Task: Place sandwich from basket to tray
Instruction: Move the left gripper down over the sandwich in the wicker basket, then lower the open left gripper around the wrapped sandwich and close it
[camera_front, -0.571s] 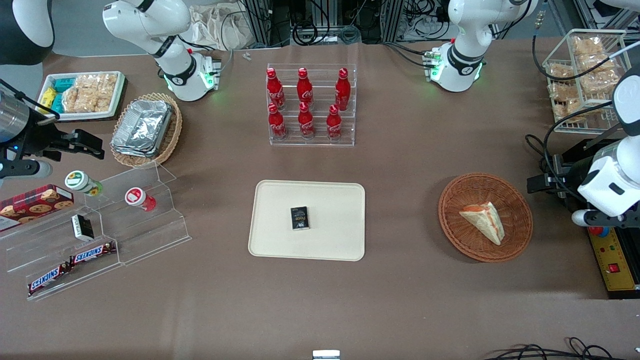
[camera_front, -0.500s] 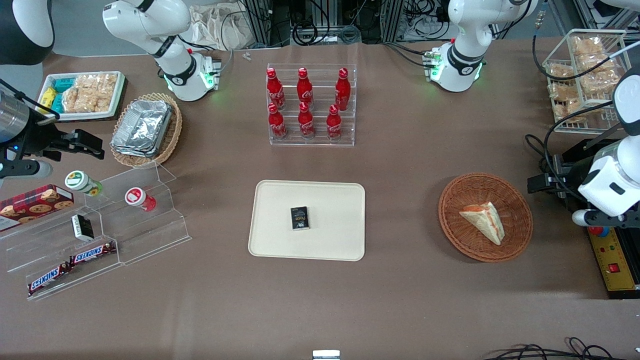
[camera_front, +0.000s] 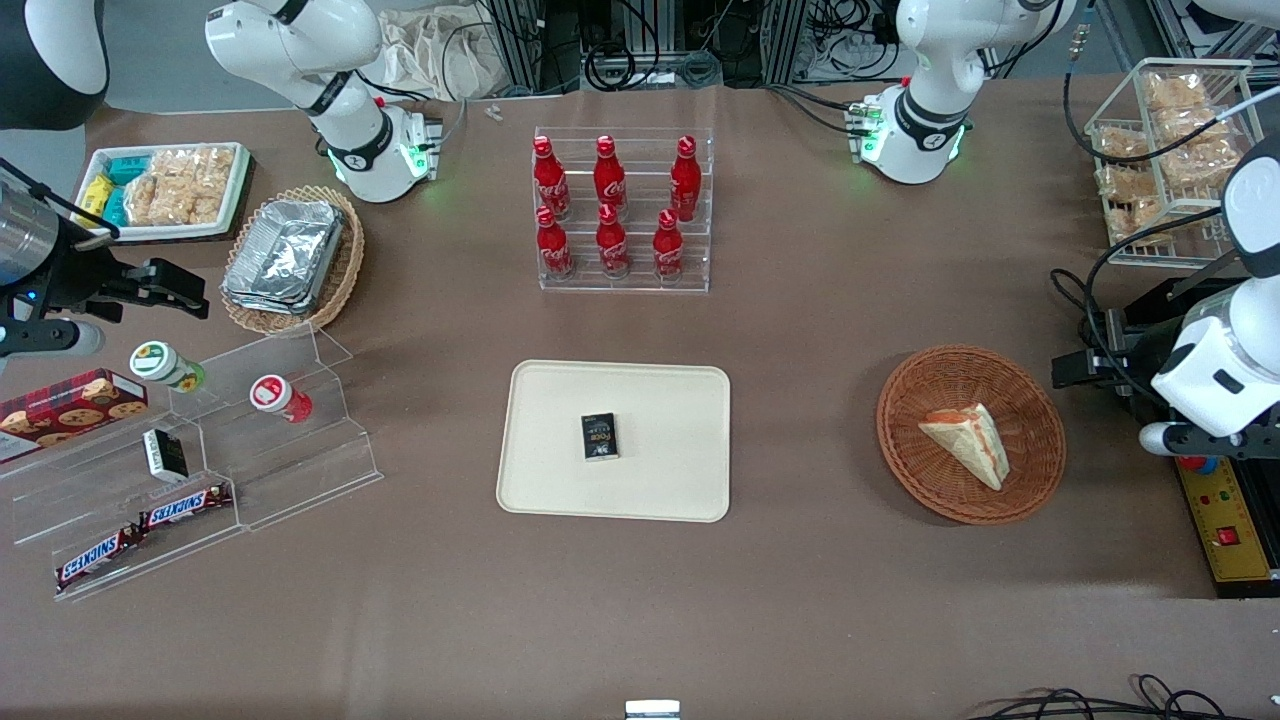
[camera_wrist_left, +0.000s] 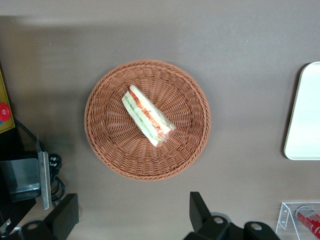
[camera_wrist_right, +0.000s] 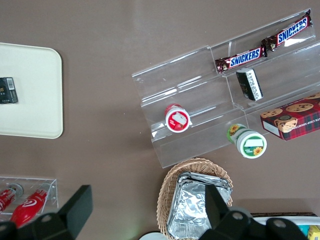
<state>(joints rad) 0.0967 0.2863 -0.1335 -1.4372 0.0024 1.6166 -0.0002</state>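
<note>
The sandwich (camera_front: 965, 440), a wrapped pale wedge with red-orange and green filling, lies in the round reddish-brown basket (camera_front: 900, 400) toward the working arm's end of the table. In the left wrist view the sandwich (camera_wrist_left: 147, 115) lies across the middle of the basket (camera_wrist_left: 105, 140). My left gripper (camera_front: 1078, 368) hangs open and empty beside the basket, above the table; its black fingers (camera_wrist_left: 200, 215) stand wide apart with nothing between them. The cream tray (camera_front: 560, 420) lies mid-table with a small black box (camera_front: 599, 437) on it; its edge also shows in the left wrist view (camera_wrist_left: 305, 115).
A clear rack of red bottles (camera_front: 620, 210) stands farther from the camera than the tray. A wire rack of bagged snacks (camera_front: 1170, 150) and a yellow control box (camera_front: 1225, 520) flank the working arm. Acrylic shelves (camera_front: 200, 450), a foil-tray basket (camera_front: 290, 255) and a white snack tray (camera_front: 165, 190) lie toward the parked arm's end.
The left arm has shifted very slightly, edging toward the basket. The sandwich, basket and tray have not moved.
</note>
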